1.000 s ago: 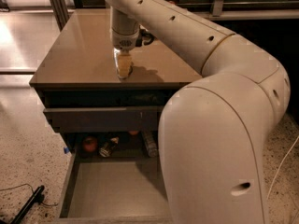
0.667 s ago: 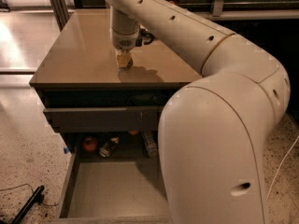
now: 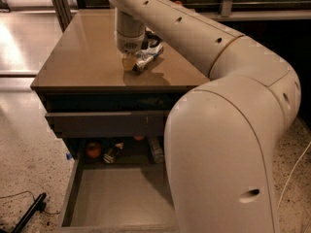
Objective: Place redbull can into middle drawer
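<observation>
My pincer (image 3: pixel 129 62) is down on the top of the desk (image 3: pixel 82 57), nearer the front edge than the back and a little toward the right-hand edge as I see it. From this view I cannot tell how far it is open, or whether it has hold of anything.

The redbull can (image 3: pixel 148 58) lies on its side on the desk top, right up against the pincer on its right, shiny silver with one end pointing toward the back right corner. I cannot make out whether the two are touching or just beside each other.

The arm (image 3: pixel 194 38) comes up from the pincer, sweeps over the back of the desk and bends down into a bulky white section that fills the right of my view.

Under the desk's front edge, a drawer with a plain front (image 3: pixel 107 123) sits slightly out. Below it the middle drawer (image 3: pixel 121 198) is pulled well open, its grey floor bare toward the front. At its back, in shadow, I see a round orange-red thing (image 3: pixel 93 150), a dark bottle (image 3: pixel 112 153) lying down and a clear container (image 3: pixel 156 149).

A black cable (image 3: pixel 29 212) lies on the speckled floor (image 3: pixel 24 169) by the drawer's left front corner.
</observation>
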Available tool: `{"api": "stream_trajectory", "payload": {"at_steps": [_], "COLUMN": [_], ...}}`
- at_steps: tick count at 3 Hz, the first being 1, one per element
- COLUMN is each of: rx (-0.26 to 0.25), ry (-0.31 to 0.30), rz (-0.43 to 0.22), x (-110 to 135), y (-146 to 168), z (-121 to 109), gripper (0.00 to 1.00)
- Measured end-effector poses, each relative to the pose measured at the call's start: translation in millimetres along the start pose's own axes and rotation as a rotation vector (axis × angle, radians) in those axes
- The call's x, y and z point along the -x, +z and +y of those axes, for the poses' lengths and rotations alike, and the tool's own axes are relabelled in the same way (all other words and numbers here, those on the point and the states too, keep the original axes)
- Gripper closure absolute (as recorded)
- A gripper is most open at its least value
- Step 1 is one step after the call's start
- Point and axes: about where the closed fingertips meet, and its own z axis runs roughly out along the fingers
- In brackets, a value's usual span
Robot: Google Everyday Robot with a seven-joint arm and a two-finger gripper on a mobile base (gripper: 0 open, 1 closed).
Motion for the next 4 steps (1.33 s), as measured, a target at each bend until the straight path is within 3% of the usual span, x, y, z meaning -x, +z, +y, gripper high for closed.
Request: {"api": "stream_trajectory", "payload": {"at_steps": [1,2,4], "rx": [0.0,0.0,0.0], "ry": [0.0,0.0,0.0], "rz": [0.0,0.0,0.0], "x": [0.0,0.0,0.0], "y": [0.0,0.1,0.1], "z": [0.0,0.0,0.0], "gripper": [0.82,0.51,0.04]}}
